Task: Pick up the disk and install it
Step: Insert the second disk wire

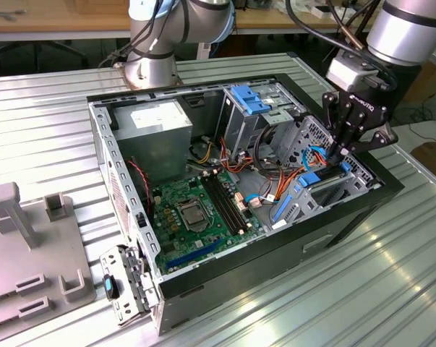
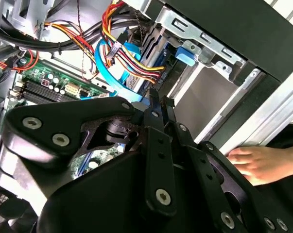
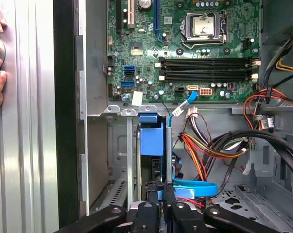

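The disk (image 1: 320,178) sits on edge in the drive bay at the open computer case's exterior-view right, its blue rail and dark body showing. Both wrist views show its blue rail end (image 3: 151,138) (image 2: 185,53) between the bay's metal walls. My gripper (image 1: 336,154) hangs straight above the bay. Its fingers are nearly shut, most likely with something between them, and the fingertips (image 3: 161,187) (image 2: 157,99) reach down at the disk's near edge, beside a thin blue data cable (image 3: 195,187). Whether the tips touch the disk is hidden.
The green motherboard (image 1: 196,210) fills the case floor, with the power supply (image 1: 156,123) behind it. A light blue ribbed latch bracket (image 1: 248,97) tops the rear cage. Coloured cable bundles (image 3: 209,145) crowd the bay. A person's hand (image 2: 263,162) rests on the table's edge. A grey fixture (image 1: 30,246) stands at the exterior view's left.
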Robot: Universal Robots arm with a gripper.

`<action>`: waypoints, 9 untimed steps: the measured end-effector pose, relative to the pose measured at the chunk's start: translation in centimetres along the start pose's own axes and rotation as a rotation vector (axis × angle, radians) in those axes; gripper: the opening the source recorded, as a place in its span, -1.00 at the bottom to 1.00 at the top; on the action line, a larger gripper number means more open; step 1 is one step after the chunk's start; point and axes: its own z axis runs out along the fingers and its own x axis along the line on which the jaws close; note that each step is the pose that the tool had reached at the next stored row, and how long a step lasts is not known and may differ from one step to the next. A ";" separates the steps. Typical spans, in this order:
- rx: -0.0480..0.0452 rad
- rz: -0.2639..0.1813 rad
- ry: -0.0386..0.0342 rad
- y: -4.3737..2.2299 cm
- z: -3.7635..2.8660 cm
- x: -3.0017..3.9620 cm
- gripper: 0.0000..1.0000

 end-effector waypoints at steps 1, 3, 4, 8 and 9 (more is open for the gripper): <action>0.0000 0.000 -0.0028 0.00 0.07 0.01 -0.67; -0.0001 0.000 -0.0091 0.01 0.25 0.02 -0.67; -0.0001 0.000 -0.0109 0.01 0.32 0.02 -0.67; -0.0002 0.001 -0.0223 0.02 0.60 -0.01 -0.67; -0.0003 0.001 -0.0269 0.03 0.69 -0.01 -0.67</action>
